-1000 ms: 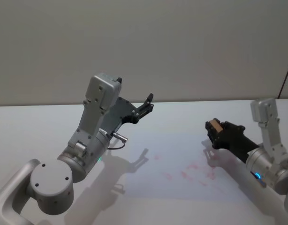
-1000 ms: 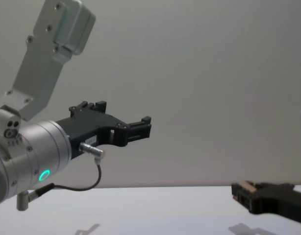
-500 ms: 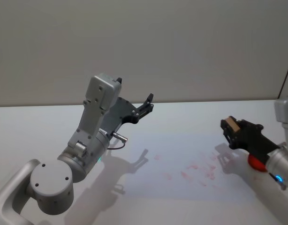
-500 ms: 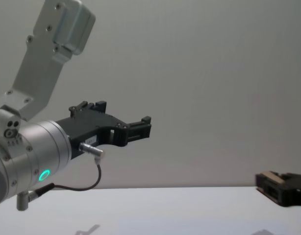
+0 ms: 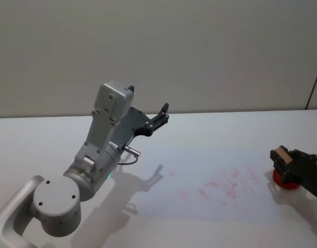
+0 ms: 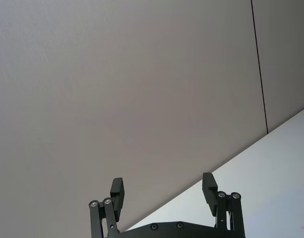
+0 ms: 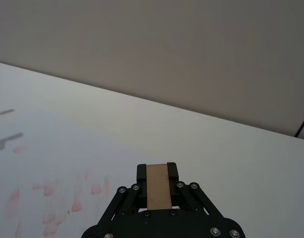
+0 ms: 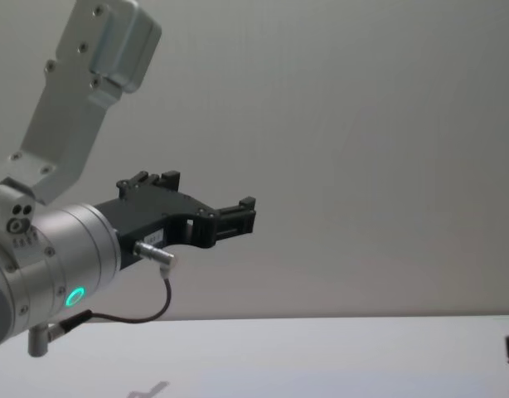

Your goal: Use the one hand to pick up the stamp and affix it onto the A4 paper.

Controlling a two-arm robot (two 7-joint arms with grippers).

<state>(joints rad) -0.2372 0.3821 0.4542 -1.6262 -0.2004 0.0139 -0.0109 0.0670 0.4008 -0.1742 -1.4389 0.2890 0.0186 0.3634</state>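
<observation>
Right tool (image 5: 282, 159) is clamped on the stamp (image 7: 157, 191) near the tabletop's (image 5: 45, 134) right edge, over a red pad (image 5: 283, 182) and just off the A4 paper (image 5: 200, 160). Left tool (image 6: 162, 186) is raised on the left, jaws apart, idle.

Risks:
- A tilted touchdown would give a partial print.
- The paper's outline is faint, so it's easy to land off-sheet or on the existing red marks (image 5: 220, 186).

Stamp face is hidden and pad contact is unclear. The right tool's body is cut off.

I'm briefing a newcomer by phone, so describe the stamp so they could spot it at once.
On the white table, look to the right edge, where the all-black right gripper hangs by a red round pad. The stamp is the small block pinched in that gripper, the only light-brown, wood-coloured thing there.
</observation>
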